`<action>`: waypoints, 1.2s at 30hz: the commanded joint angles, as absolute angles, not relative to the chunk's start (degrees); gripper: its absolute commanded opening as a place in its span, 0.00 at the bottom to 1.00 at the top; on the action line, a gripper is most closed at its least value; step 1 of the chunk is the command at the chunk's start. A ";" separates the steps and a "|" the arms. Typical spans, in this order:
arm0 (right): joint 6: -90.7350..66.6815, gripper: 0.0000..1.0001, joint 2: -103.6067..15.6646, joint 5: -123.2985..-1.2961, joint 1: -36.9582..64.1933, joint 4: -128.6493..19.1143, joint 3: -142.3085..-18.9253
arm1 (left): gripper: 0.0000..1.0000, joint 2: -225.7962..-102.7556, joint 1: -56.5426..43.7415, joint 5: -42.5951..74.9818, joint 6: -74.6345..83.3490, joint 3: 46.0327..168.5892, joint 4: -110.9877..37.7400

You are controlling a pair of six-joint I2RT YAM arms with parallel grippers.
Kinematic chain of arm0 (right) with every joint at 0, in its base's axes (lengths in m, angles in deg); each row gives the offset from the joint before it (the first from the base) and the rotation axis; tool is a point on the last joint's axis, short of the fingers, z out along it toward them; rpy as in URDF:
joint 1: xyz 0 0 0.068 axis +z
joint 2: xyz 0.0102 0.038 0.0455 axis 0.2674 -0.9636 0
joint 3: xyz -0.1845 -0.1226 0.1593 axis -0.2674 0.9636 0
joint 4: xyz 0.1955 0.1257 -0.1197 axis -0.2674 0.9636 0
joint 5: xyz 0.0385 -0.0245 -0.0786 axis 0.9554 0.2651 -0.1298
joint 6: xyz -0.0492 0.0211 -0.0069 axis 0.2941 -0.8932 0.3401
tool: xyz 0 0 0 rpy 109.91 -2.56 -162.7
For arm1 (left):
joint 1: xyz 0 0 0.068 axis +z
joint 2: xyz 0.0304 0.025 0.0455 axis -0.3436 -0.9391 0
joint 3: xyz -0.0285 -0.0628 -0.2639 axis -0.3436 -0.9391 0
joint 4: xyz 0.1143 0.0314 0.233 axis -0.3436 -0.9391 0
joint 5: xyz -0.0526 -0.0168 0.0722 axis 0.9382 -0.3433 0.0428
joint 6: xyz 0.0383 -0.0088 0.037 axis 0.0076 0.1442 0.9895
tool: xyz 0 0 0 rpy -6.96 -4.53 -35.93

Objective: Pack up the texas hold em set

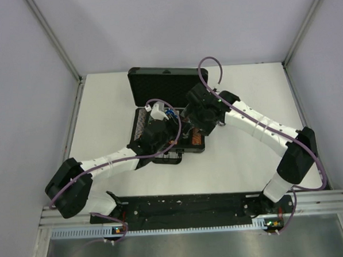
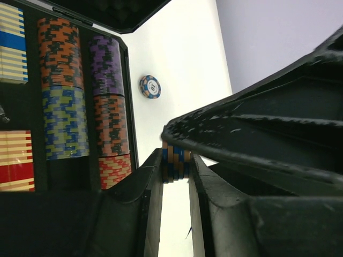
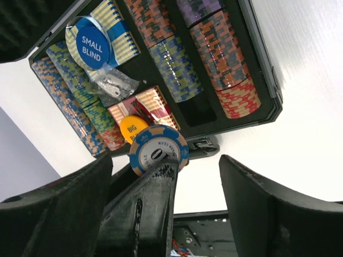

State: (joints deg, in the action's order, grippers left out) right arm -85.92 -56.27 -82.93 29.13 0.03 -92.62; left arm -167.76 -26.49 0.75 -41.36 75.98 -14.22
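Note:
The black case (image 1: pixel 163 83) lies open mid-table, its lid up at the back. Rows of multicoloured chips (image 2: pixel 64 91) fill it, along with a blue card box (image 2: pixel 12 48) and a red one (image 2: pixel 16 166). The rows also show in the right wrist view (image 3: pixel 171 64). A blue "small blind" button (image 3: pixel 92 44) and a yellow "big blind" button (image 3: pixel 130 127) lie inside. My left gripper (image 2: pixel 176 160) is shut on a small stack of blue-orange chips (image 2: pixel 176 160) held up above the open case. My right gripper (image 3: pixel 171 160) is open, its fingers either side of that stack (image 3: pixel 155 144).
One loose blue chip (image 2: pixel 150 86) lies on the white table right of the case. A clear plastic bag (image 3: pixel 110 83) lies in the case. The case latch (image 3: pixel 201 144) sticks out at the front edge. Both grippers (image 1: pixel 189 130) crowd over the case's middle and right side.

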 commanded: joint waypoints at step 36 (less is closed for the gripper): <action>-43.88 0.83 -23.36 -87.78 10.16 -2.89 -74.07 | 0.00 -168.75 -25.61 26.04 48.35 99.37 -61.74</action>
